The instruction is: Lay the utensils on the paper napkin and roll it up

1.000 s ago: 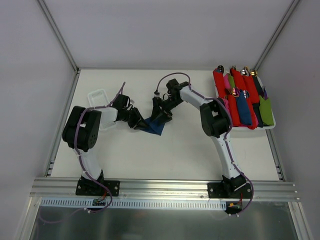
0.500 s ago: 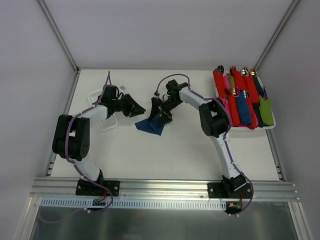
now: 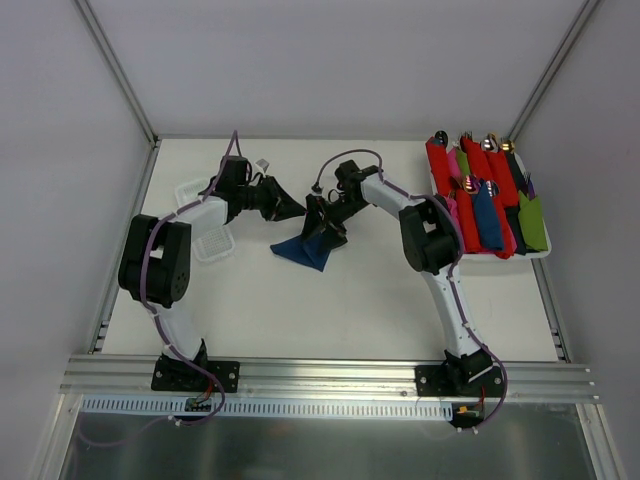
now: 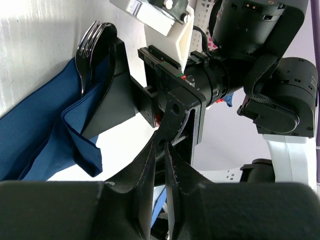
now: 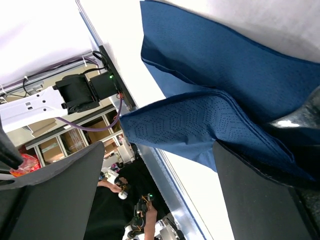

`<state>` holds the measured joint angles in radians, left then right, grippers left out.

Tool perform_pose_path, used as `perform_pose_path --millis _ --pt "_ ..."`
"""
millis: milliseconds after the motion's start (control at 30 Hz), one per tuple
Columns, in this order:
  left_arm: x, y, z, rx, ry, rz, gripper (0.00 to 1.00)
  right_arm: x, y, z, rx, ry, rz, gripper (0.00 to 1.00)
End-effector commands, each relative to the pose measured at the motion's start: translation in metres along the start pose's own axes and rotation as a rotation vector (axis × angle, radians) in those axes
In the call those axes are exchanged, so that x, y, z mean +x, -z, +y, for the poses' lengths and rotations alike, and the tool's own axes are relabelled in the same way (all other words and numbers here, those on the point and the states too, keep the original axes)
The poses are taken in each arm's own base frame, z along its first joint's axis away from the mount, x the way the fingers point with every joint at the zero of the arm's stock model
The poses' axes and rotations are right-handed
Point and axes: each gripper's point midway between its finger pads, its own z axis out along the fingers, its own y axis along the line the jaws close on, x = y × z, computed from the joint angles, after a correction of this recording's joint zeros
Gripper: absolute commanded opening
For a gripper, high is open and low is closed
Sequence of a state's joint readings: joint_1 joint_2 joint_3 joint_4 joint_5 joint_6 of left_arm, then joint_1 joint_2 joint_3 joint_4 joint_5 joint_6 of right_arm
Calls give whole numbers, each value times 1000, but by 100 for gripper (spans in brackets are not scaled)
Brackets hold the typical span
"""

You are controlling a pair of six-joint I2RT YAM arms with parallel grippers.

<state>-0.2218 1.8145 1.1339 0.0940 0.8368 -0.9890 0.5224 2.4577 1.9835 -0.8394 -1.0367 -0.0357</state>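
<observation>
The dark blue paper napkin [image 3: 303,250] lies partly folded mid-table. My right gripper [image 3: 322,230] stands on its upper part, open, with a napkin flap [image 5: 210,125] across the gap between its wide fingers [image 5: 265,200]. My left gripper [image 3: 291,210] hovers just left of the right one, shut and empty [image 4: 161,146]. In the left wrist view, silver fork tines [image 4: 91,47] stick out of the napkin fold [image 4: 40,130] beside the right gripper's finger. A shiny bit of metal [image 5: 294,121] shows at the fold. The utensil handles are hidden.
A white tray [image 3: 540,252] at the back right holds several red, pink, green and blue rolls with utensil tips. A clear plastic container [image 3: 200,190] sits at the left, under my left arm. The frame rails run along the table's sides.
My left gripper let go of the napkin's left side, pulled up and left, then swung right toward the right gripper. The right gripper stayed on the napkin.
</observation>
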Motion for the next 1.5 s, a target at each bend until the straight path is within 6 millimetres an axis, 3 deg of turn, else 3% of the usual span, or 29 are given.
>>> perform_pose_path --millis 0,300,467,500,567,700,1000,1167,1333,1467 --pt "36 -18 13 -52 49 132 12 -6 -6 4 42 85 -29 96" --pt "48 -18 40 -161 98 172 8 -7 -5 11 17 107 -44 97" --pt "31 -3 30 -151 42 60 9 -10 -4 14 6 145 -69 96" --pt "33 0 38 -160 89 48 8 -9 -4 14 3 134 -70 95" --pt "14 11 32 -97 89 -30 7 -11 -4 15 1 145 -82 93" --pt "7 19 33 -49 121 -62 7 -12 -4 15 -1 160 -94 93" --pt "11 7 16 13 67 31 8 -12 -5 13 6 160 -96 94" --pt "20 -6 17 -14 67 93 8 -13 -4 13 12 165 -99 94" --pt "42 -19 38 -115 109 170 5 -13 -3 15 13 167 -102 95" --pt "49 -17 58 -199 130 176 2 -13 -3 15 14 165 -103 95"
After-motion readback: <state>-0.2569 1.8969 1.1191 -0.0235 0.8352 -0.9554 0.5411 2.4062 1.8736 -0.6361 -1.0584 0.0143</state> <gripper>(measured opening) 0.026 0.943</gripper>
